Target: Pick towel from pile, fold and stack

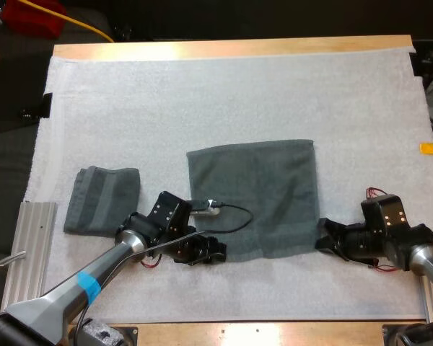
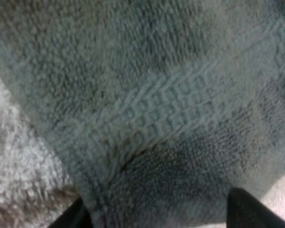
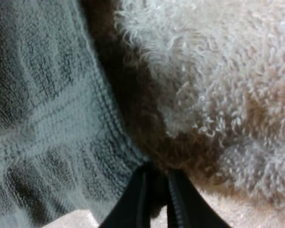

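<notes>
The spread towel (image 1: 256, 194) is laid flat on the mat (image 1: 202, 86), and its whole body lies ahead of both grippers, toward the far side of the table. Its near edge runs across from one gripper to the other, so each end of this edge is attended by one arm.

The left gripper (image 1: 215, 251) is placed at the near corner on its own side. In the left wrist view its fingers (image 2: 247, 211) are seen standing wide apart, with the corner and its woven band lying between and just ahead of them. Nothing is pressed yet, so this corner is judged to be not yet taken.

The right gripper (image 1: 323, 241) is placed at the opposite near corner. In the right wrist view its fingers are drawn narrow, and the hem of the towel is seen running straight in between the tips, with a dark shadow under the hem beside them. From this it is judged that the edge is pinched and a little raised there.

The coming move is judged to depend on this line. Because the towel stretches away from both grippers, the near edge would have to be carried forward, over the cloth, toward the far edge. For an even fold, both corners should be held first.

The folded towel (image 1: 101, 200) lies to the outer side of the left gripper, well apart from the right one, so the left arm is the nearer one for stacking.
</notes>
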